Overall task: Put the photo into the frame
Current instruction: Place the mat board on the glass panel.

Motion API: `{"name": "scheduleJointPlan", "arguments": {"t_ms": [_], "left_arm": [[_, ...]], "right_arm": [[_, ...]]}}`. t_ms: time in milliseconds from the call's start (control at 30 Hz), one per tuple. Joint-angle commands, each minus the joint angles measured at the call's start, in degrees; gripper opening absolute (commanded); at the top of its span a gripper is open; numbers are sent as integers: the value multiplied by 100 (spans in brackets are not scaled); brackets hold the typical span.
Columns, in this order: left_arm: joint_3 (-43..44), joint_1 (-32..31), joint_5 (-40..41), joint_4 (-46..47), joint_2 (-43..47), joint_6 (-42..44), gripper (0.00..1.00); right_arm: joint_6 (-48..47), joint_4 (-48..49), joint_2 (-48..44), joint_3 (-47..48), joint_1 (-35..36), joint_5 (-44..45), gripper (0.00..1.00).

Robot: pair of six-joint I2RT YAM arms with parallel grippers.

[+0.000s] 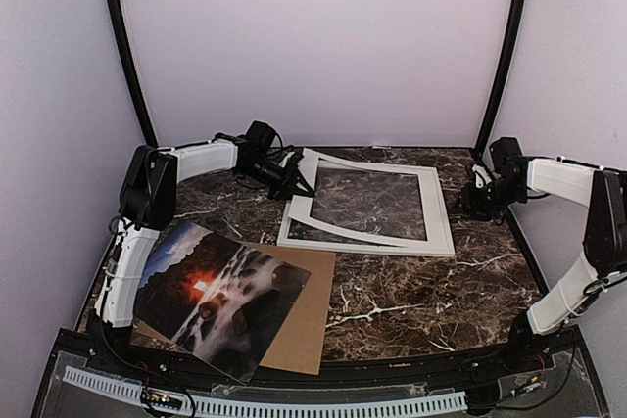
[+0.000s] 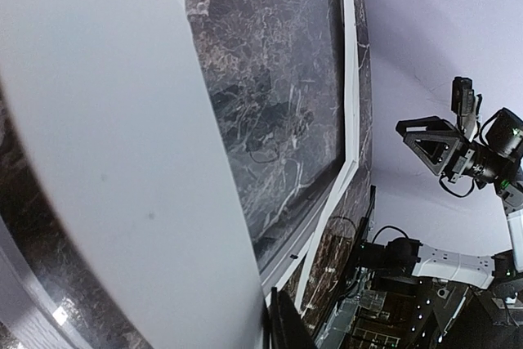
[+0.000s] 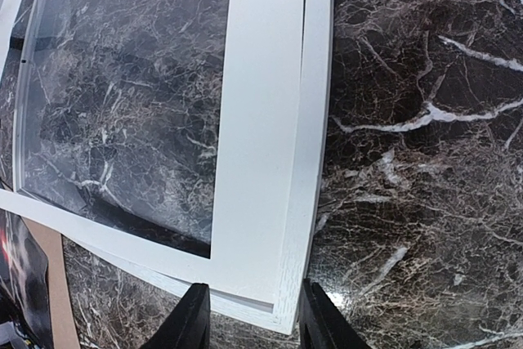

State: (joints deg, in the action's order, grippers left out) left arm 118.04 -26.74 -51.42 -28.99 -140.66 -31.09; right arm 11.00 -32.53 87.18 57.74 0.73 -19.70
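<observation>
Lower left: flat brown cardboard sheet (image 1: 306, 325) partly hidden beneath glossy rectangular landscape photo (image 1: 220, 298); left gripper (image 1: 296, 187), jaw gap indiscernible.

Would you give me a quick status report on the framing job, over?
Left gripper at frame's left edge, state unclear. Right gripper open beside right rail. Photo outside, on cardboard sheet. White mat lying over frame.

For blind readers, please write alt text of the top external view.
A white frame with a white mat on it lies on a marble table, left gripper at its left edge, right gripper beside the right edge. Near left, the photo rests on cardboard.
</observation>
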Motion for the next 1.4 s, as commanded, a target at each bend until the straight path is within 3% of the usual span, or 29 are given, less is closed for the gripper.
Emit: {"name": "scheduleJointPlan", "arguments": {"t_ms": [0,600,833,933,1367], "left_arm": [[145,-57,-51,-134,-4,63,12],[251,-129,260,-494,-52,332,25],[394,-137,843,-848,-58,618,36],[395,-138,919,-863,-69,652,42],[395,-162,1076,-858,-125,745,48]], "right_arm": [[-72,142,19,-74,-20,-8,38],[-39,220,60,-126,-20,-16,38],[175,468,110,-233,-20,204,37],[311,666,200,-302,-20,278,39],[490,1255,1000,-157,1,493,43]]}}
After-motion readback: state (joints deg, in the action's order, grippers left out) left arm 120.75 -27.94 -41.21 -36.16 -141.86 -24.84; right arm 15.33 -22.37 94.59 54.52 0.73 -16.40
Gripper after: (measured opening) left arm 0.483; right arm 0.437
